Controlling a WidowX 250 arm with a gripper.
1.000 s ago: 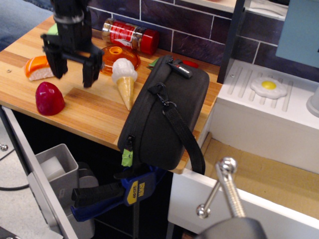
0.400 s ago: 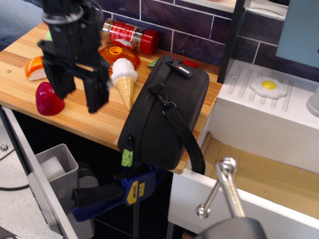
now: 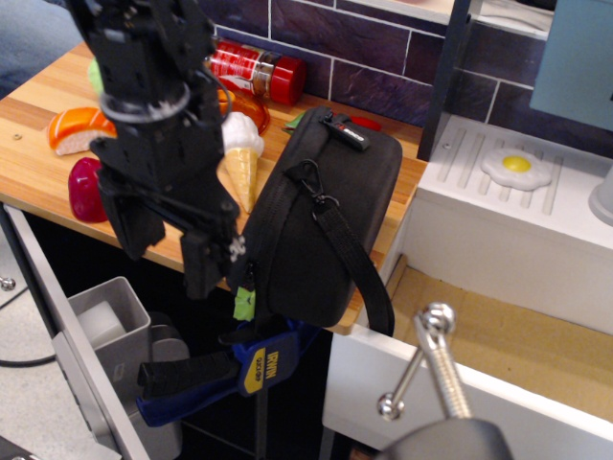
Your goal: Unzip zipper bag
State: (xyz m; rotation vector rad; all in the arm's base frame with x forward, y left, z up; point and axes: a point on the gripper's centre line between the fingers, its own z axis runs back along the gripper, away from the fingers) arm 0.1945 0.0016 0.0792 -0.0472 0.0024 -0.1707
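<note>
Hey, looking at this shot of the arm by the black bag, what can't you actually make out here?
- Zipper bag: the zipper track near the lime-green pull tab is hidden behind the pincer.
- Pincer: whether a finger touches the tab cannot be told.
- Red toy food: its right part is covered by the arm.
- Red-and-black label: the print is too small to read.
- Blue clamp: its far end is lost in shadow under the counter.

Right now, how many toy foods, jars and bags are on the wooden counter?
Toy foods: 4 (white ice cream cone, orange sushi piece, dark red rounded piece, green piece)
Red-lidded spice jars: 1
Orange plastic dishes: 1
Black fabric zipper bags: 1
Total: 7
</note>
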